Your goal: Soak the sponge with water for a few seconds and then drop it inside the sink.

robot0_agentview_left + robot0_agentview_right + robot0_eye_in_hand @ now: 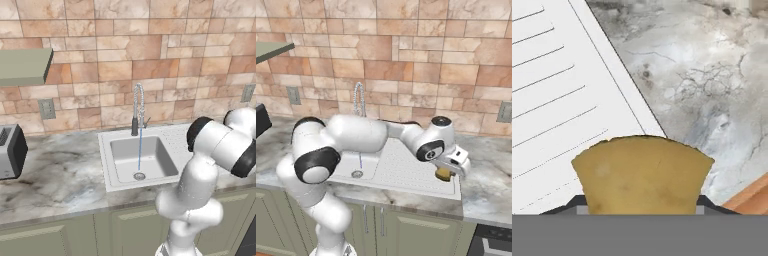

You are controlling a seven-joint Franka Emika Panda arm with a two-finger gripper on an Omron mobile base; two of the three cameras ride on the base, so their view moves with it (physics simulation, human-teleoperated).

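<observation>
Over on the far left, a toaster (11, 151) is sitting on the marble counter (60, 175), under a grey-green shelf (25, 66) that is jutting from the tiled wall (125, 50). Moving right, the sink (116, 177) is lying set into the counter, and its coiled chrome tap (137, 107) is pouring a thin blue stream of water (139, 152) straight down beside the round drain (139, 176). Right of the basin, the ribbed drainboard (406, 172) is stretching toward the sink's right edge. There the white arm is reaching across from the left of the right base view, and the gripper (448, 172) is hanging low over the drainboard's far right corner, its fingers closing tight on the sponge (443, 174). In the hand view the sponge (642, 175) is sitting clamped between the dark fingertips, with the drainboard's edge and the bare marble lying beneath it. The sponge is well apart from the running water and outside the basin. Further right, an outlet (504, 112) is showing on the wall.
</observation>
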